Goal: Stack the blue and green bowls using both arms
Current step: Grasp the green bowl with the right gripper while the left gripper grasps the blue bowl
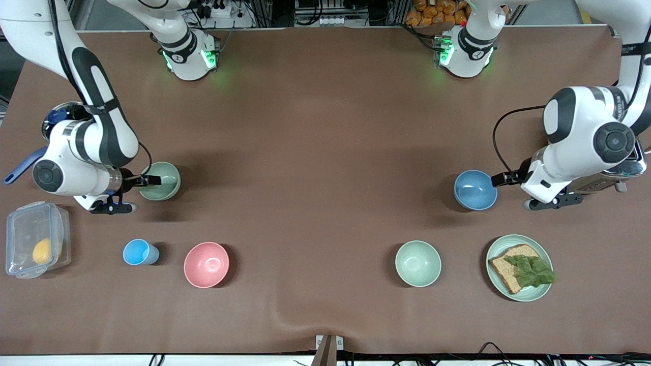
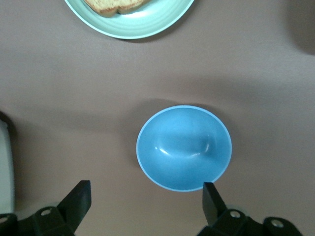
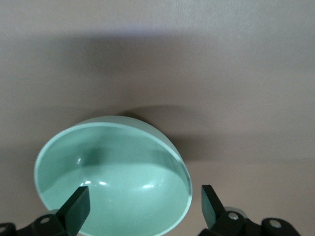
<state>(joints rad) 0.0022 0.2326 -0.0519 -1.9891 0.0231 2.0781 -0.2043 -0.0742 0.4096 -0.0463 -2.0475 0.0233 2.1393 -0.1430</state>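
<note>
The green bowl (image 1: 161, 181) stands upright toward the right arm's end of the table. My right gripper (image 1: 133, 193) is open at its rim. In the right wrist view the green bowl (image 3: 113, 177) lies partly between the fingers of the right gripper (image 3: 143, 194), one finger over the inside and one outside the rim. The blue bowl (image 1: 475, 190) stands toward the left arm's end. My left gripper (image 1: 519, 191) is open beside it. In the left wrist view the blue bowl (image 2: 183, 147) is just ahead of the left gripper (image 2: 145, 189), with one fingertip at its rim.
Nearer the front camera stand a light-blue cup (image 1: 138, 252), a pink bowl (image 1: 206, 264), a paler mint bowl (image 1: 418, 263) and a mint plate (image 1: 496, 251) with bread and lettuce. A clear plastic box (image 1: 35, 246) holds something yellow. A metal appliance (image 1: 618, 175) sits under the left arm.
</note>
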